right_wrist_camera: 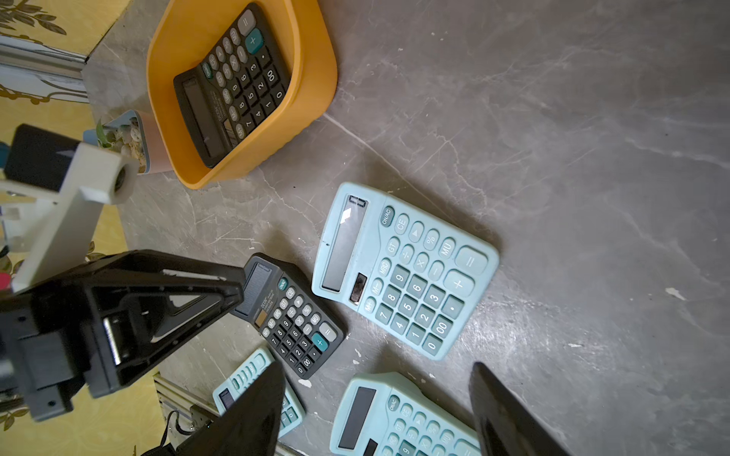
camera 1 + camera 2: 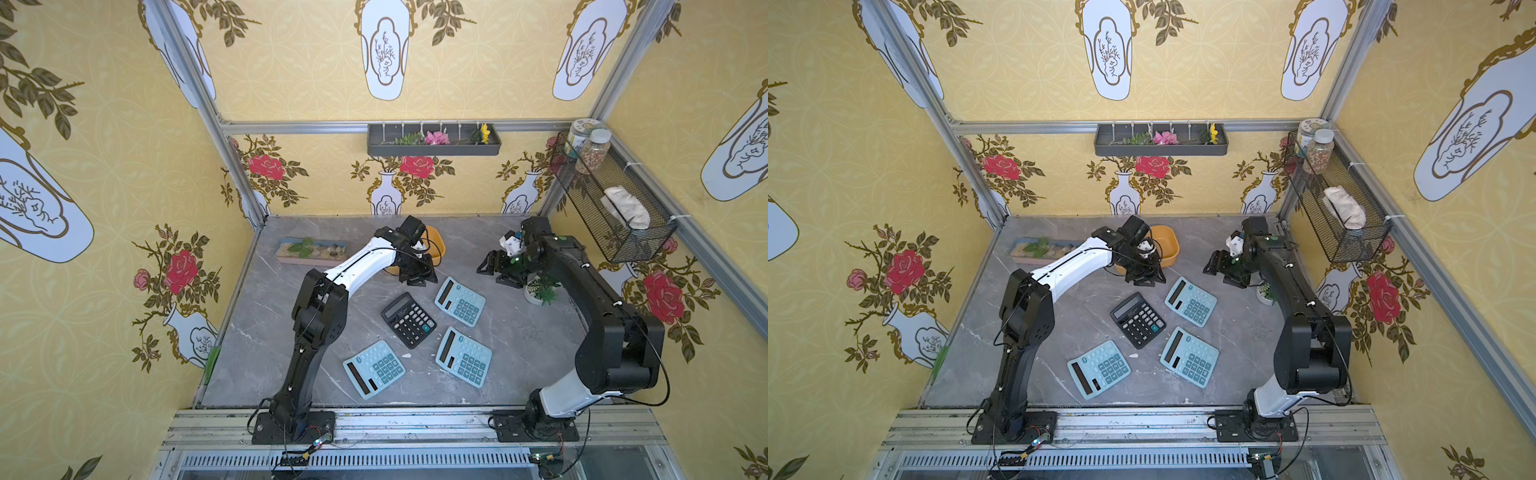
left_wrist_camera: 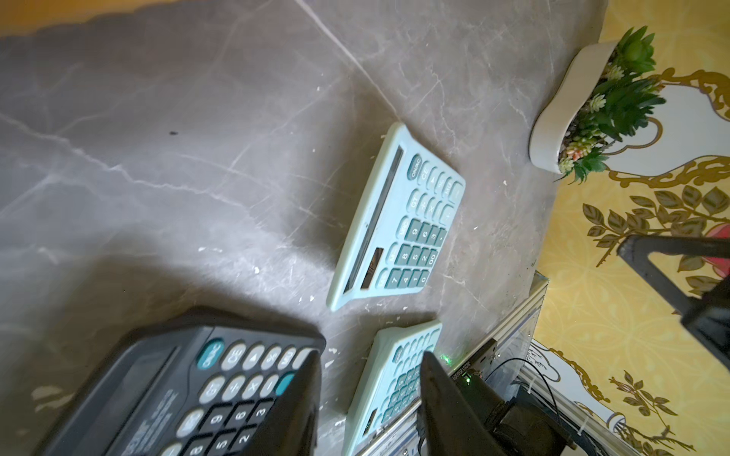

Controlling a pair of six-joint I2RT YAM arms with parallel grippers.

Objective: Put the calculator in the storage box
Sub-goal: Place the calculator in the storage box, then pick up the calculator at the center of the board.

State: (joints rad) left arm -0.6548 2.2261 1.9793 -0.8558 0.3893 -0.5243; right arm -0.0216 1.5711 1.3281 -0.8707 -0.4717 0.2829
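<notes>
Starting at the near edge of the grey marble-look tabletop (image 2: 523, 365), two flat pale blue plastic calculators lie face up, the near-left blue calculator (image 2: 374, 369) close to that edge and the near-right blue calculator (image 2: 464, 356) a little further in, well apart from each other. Between and just beyond them sits the loose black calculator (image 2: 408, 319), angled. The far blue calculator (image 2: 460, 301) lies beside it, not touching.

Past the loose black calculator hangs the left claw (image 2: 420, 277), partly parted, with bare tabletop showing in its gap and nothing held. In the left wrist view one finger overlaps that calculator's edge, and whether it touches I cannot tell. The right claw (image 1: 378, 365) is spread wide and empty, above the far blue calculator's far side.

Behind the left claw stands the shallow orange-yellow plastic storage box (image 1: 314, 87), with the boxed black calculator (image 1: 233, 83) resting slanted inside it. A long pink-and-blue pebble planter tray (image 2: 311, 250) lies near the back left edge. A small white succulent pot (image 2: 536, 291) stands under the right arm. Bare tabletop lies along the left side, and between box and right claw.
</notes>
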